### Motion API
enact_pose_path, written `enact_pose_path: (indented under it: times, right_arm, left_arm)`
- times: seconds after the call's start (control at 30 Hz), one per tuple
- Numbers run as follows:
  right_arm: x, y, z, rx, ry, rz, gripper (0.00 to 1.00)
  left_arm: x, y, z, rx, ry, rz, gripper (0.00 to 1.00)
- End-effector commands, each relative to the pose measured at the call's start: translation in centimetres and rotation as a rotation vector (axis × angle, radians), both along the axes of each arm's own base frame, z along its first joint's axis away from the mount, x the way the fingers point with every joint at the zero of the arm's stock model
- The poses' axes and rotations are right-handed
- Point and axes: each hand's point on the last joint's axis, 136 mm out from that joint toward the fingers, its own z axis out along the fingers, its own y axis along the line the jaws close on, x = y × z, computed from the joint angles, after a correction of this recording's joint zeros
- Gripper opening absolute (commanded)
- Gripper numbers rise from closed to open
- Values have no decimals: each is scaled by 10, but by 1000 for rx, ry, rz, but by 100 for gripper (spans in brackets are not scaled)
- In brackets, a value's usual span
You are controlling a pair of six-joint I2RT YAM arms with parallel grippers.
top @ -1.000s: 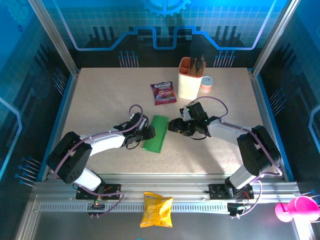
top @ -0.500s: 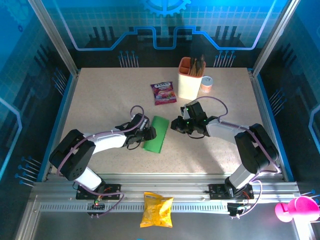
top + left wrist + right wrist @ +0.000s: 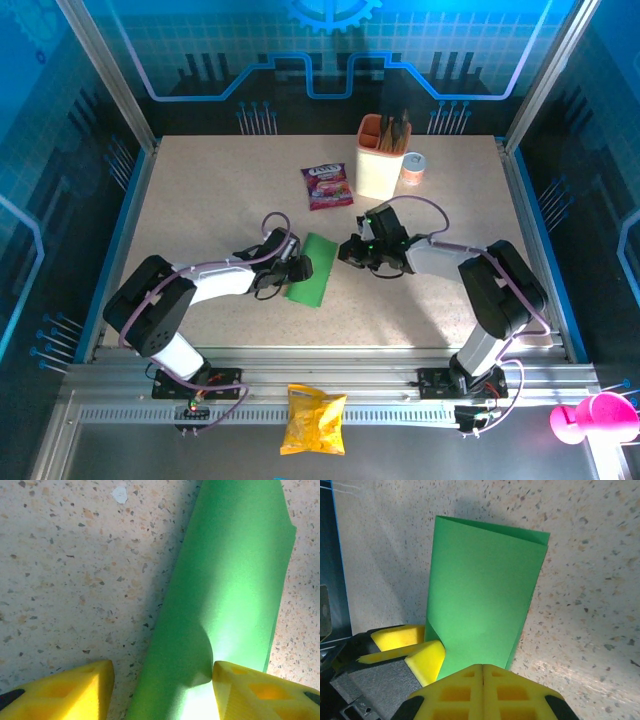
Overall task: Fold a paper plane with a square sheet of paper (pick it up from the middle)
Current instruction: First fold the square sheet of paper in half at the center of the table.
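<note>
While the square sheet of paper [image 3: 311, 270], folded into a narrow green strip, lies flat near the middle of the counter [image 3: 200, 190], the left pincer [image 3: 297, 268] straddles its left long side with jaws held wide; in the left wrist view one finger [image 3: 250, 690] dents the strip's edge and the other stands clear. The right pincer [image 3: 347, 252] sits at the strip's opposite side, jaws pressed fully together, possibly touching its edge

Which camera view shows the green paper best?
The right wrist view: most of the paper is there, folded, with both layers visible at its far edge. The left wrist view cuts it off and shows a bulge near the bottom. The top view gives it small, as a narrow strip.
</note>
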Motion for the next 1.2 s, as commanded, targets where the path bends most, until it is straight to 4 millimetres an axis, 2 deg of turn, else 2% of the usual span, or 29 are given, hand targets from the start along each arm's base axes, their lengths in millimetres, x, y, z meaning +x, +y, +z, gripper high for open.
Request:
enact_pose_path:
  times: [0.0, 0.27, 0.57, 1.17]
  right_arm:
    - [-1, 10, -1, 18, 1, 12, 0]
    - [-4, 12, -7, 26, 12, 6, 0]
    - [-2, 10, -4, 21, 4, 0, 0]
    - [-2, 3, -6, 7, 2, -41, 0]
  left_arm:
    - [-2, 1, -5, -1, 17, -2, 56]
    - [-2, -2, -5, -39, 38, 39, 56]
    - [-3, -6, -8, -84, 69, 83, 55]
    - [-10, -13, -17, -25, 67, -5, 56]
